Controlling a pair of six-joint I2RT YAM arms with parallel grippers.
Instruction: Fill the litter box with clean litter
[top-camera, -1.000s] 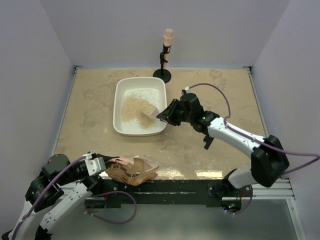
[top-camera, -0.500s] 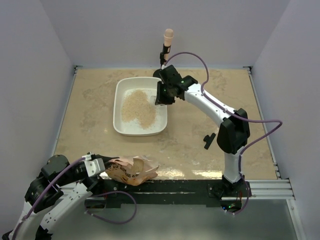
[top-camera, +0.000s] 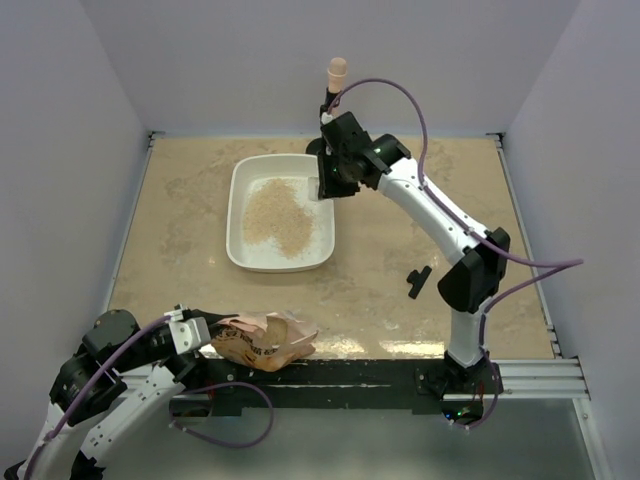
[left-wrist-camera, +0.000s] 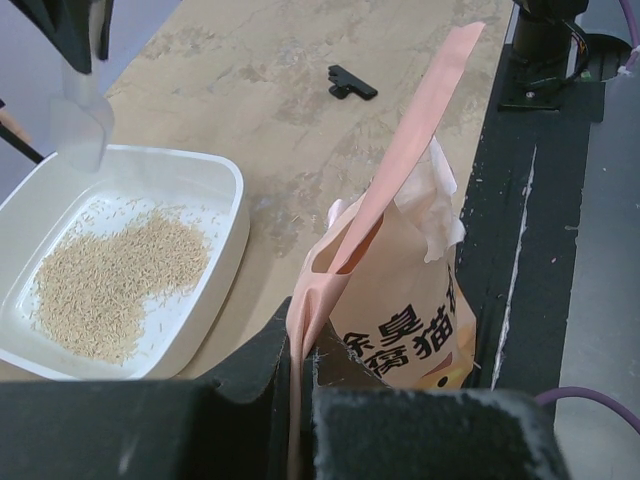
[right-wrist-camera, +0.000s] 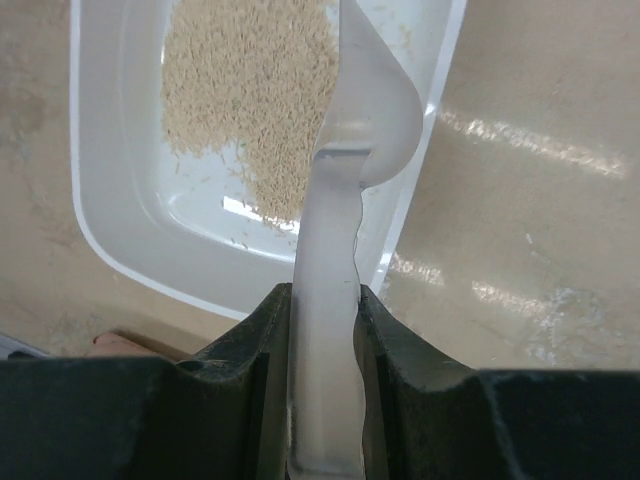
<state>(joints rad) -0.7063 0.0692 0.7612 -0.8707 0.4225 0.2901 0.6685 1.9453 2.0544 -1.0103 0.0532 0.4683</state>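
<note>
We see a beige desk (top-camera: 200, 260) with pale walls (top-camera: 250, 60) around. The left fingers (left-wrist-camera: 250, 372) pinch the bag (left-wrist-camera: 400, 300); the right fingers (right-wrist-camera: 250, 345) hold the scoop (right-wrist-camera: 345, 190).

The litter box (top-camera: 240, 200) is glossy plastic, clean litter (top-camera: 278, 222) grainy, scoop (right-wrist-camera: 335, 250) translucent plastic, bag (left-wrist-camera: 400, 290) crinkly.

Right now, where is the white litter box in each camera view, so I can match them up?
Top external: the litter box sits centre, slightly left, on the table's far half.
Left wrist: litter box at lower left, left of the bag.
Right wrist: litter box at upper left, behind the scoop.
Shared landmark: the clean litter piled inside it.
</note>
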